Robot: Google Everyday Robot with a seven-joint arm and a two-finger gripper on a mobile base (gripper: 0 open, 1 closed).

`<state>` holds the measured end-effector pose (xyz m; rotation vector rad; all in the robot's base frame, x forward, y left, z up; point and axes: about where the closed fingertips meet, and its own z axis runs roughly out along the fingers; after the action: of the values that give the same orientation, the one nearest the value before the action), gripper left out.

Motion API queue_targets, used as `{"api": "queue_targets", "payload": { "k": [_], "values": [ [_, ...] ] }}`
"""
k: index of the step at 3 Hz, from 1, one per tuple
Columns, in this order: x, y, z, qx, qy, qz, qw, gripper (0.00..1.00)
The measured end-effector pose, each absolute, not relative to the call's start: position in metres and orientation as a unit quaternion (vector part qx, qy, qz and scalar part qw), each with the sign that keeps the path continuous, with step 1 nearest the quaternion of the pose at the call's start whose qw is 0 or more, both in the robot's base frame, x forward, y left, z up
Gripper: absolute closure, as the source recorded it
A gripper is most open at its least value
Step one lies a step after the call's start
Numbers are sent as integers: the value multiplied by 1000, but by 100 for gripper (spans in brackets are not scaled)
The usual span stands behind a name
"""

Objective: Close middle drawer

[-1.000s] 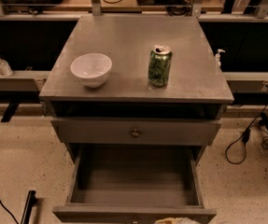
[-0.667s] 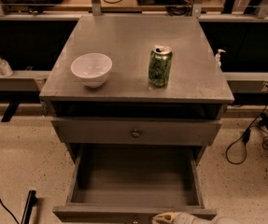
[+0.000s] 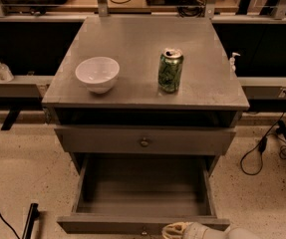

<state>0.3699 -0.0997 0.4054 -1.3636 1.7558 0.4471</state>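
The grey cabinet's middle drawer (image 3: pixel 107 225) is pulled far out toward me. It is a wide shallow box, and the part of its inside that shows is bare. Its small round knob (image 3: pixel 143 231) sits at the centre of the front, at the bottom edge of the camera view. My gripper (image 3: pixel 176 229) comes in from the bottom edge, pale and rounded, right at the drawer's front rim just right of the knob. The upper drawer front (image 3: pixel 97 141) with its knob (image 3: pixel 144 142) stands above it, nearly flush. The lowest drawer is hidden.
A white bowl (image 3: pixel 97 74) and a green can (image 3: pixel 170 70) stand on the cabinet top (image 3: pixel 132 39). A black cable (image 3: pixel 262 148) lies on the speckled floor at the right. A dark bar (image 3: pixel 30 220) lies at the lower left. Shelving runs behind the cabinet.
My gripper has come up from the bottom edge and moved left to the middle drawer's front. The drawer has gone in a little; the bowl and can have not moved.
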Motion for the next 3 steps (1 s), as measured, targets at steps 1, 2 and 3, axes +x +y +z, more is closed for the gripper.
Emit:
{"api": "queue_targets", "payload": {
  "k": [1,2,3],
  "values": [
    [385,-103,406,-541,705,169,426,100],
    [385,-103,406,-541,705,169,426,100],
    [388,-102,391,-529,702,171,445,100]
  ]
}}
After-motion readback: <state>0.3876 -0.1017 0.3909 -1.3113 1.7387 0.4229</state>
